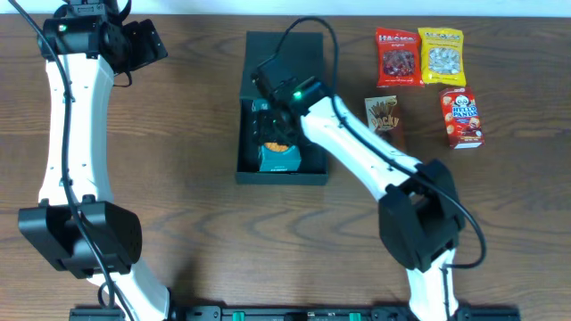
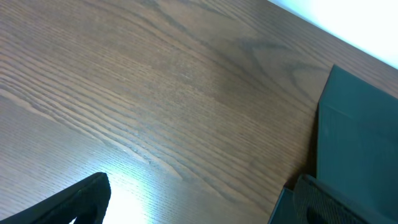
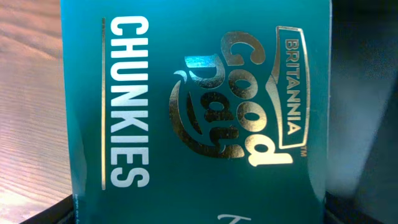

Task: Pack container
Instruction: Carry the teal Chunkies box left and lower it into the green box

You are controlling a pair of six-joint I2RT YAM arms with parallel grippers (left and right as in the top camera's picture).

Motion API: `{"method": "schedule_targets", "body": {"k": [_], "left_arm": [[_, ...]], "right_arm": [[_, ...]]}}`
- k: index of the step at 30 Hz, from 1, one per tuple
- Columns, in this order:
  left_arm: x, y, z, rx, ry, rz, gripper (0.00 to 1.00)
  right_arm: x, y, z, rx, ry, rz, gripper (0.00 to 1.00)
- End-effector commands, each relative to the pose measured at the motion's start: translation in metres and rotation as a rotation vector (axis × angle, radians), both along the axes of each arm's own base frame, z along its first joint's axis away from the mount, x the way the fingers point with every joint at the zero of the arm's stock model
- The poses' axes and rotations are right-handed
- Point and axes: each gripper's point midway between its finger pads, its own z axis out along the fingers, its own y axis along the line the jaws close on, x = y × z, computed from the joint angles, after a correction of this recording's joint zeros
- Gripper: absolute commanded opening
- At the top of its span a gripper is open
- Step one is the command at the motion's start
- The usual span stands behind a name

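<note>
The container [image 1: 282, 176] is a dark, shallow box lying open at the table's middle, its flap lid [image 1: 303, 45] flat behind it. My right gripper [image 1: 272, 123] reaches into it and is shut on a teal snack box [image 1: 278, 157] with an orange circle. In the right wrist view that box [image 3: 199, 112], printed "Good Day Chunkies", fills the frame between my fingertips [image 3: 205, 216], with the dark container floor [image 3: 367, 93] at its right. My left gripper [image 1: 143, 40] is open and empty at the far left, over bare wood [image 2: 199, 211]. The container's lid [image 2: 360, 124] shows at its right.
To the right of the container lie a brown Pocky box [image 1: 385, 120], a red candy bag [image 1: 398, 56], a yellow nut bag [image 1: 441, 55] and a red Hello Panda box [image 1: 461, 117]. The right arm stretches diagonally from the front right to the container.
</note>
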Motion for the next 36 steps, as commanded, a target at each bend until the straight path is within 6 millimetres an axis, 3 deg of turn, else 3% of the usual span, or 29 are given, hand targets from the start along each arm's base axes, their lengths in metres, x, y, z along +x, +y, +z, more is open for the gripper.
{"method": "schedule_targets", "body": {"k": [1,9,25,31,36], "left_arm": [[-0.001,0.004,0.010,0.016,-0.017,-0.006,0.95],[-0.002,0.002,0.009,0.010,-0.012,-0.010,0.95],[-0.005,0.002,0.007,0.008,0.002,-0.010,0.95],[-0.005,0.002,0.007,0.009,0.002,-0.009,0.95],[-0.005,0.002,0.007,0.009,0.002,-0.010,0.95]], "right_arm": [[0.000,0.010,0.010,0.018,-0.023,-0.016,0.77],[0.000,0.011,0.011,0.018,-0.029,-0.015,0.85],[0.008,0.008,0.016,-0.001,-0.077,0.047,0.91],[0.018,0.001,0.051,0.001,-0.148,0.132,0.91],[0.015,-0.010,0.093,-0.026,-0.225,0.285,0.83]]}}
